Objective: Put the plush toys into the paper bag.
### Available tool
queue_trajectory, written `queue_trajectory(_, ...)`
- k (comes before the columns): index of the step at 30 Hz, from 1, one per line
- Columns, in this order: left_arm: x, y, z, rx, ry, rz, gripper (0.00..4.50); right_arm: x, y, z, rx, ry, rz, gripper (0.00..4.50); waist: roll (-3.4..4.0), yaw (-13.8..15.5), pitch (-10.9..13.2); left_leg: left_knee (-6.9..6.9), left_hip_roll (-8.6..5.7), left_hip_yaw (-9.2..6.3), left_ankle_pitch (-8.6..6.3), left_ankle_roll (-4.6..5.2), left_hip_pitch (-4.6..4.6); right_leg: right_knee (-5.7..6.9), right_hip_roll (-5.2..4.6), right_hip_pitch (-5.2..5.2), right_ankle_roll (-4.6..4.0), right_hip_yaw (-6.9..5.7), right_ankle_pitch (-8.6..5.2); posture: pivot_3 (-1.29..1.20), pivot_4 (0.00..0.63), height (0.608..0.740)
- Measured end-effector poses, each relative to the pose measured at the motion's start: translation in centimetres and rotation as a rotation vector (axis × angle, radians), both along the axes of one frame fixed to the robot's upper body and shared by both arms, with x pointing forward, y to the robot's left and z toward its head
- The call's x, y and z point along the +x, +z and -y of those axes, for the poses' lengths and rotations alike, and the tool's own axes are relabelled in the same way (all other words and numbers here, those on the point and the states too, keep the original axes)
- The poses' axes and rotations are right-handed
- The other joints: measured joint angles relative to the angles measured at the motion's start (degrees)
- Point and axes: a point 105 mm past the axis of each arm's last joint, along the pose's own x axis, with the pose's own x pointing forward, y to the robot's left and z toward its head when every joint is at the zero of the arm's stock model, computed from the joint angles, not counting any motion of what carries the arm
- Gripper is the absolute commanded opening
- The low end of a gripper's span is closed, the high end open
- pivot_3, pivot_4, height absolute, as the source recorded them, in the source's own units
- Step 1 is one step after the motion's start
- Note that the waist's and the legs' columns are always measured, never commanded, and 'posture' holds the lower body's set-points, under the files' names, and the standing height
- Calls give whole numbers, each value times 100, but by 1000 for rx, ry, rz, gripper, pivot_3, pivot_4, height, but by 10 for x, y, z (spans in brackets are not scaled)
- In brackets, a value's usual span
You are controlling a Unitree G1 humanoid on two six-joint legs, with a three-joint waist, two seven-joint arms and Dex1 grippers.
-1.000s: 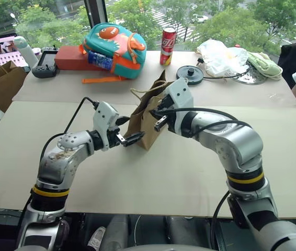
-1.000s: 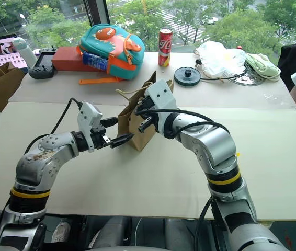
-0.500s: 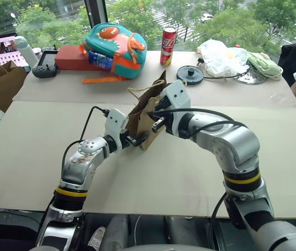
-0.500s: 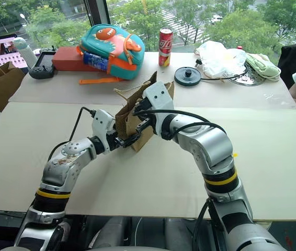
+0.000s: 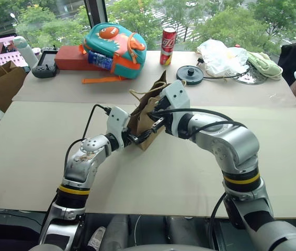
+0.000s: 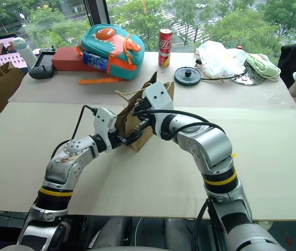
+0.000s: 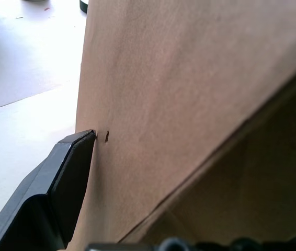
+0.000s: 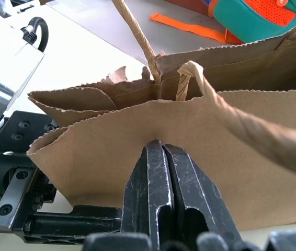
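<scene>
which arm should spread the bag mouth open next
Left, probably. The left gripper is open at the paper bag side, free to pull. The right gripper is shut on the near wall, steadying it.

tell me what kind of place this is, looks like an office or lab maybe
Probably an upper-floor office or lab used as a robot test space: big windows look down on treetops and a street, the tables are covered in plain board, and cluttered gear sits along the back, including a handheld controller and a soda can.

The paper bag (image 8: 137,151) is showing matt brown kraft paper with a serrated rim and twisted cord handles (image 8: 231,123). The right gripper (image 8: 161,151) is showing scuffed, semi-glossy black plastic fingers.
</scene>
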Motion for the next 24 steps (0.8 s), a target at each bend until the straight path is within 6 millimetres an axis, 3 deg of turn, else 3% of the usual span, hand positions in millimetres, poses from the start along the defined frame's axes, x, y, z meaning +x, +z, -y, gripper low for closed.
queue_trajectory(10,0,4,2,-10,-8,21,4445,0,0,0,0,-1,1,0,0,1,0,0,0,0,0,0,0,0,0,0,0,0,0,0,150,739)
queue_trajectory(13,1,6,2,-6,-10,29,3808,0,0,0,0,-3,2,0,0,0,0,0,0,0,0,0,0,-1,0,0,0,0,0,0,150,739)
queue_trajectory(23,0,9,3,-9,-26,50,132,0,1,0,-1,-4,3,0,0,0,0,-1,0,0,0,0,0,-2,0,0,0,0,0,0,150,739)
queue_trajectory(24,0,9,3,-9,-28,51,32,0,1,0,-1,-4,3,0,0,0,0,-1,0,0,0,0,0,-2,0,0,0,0,0,0,150,739)
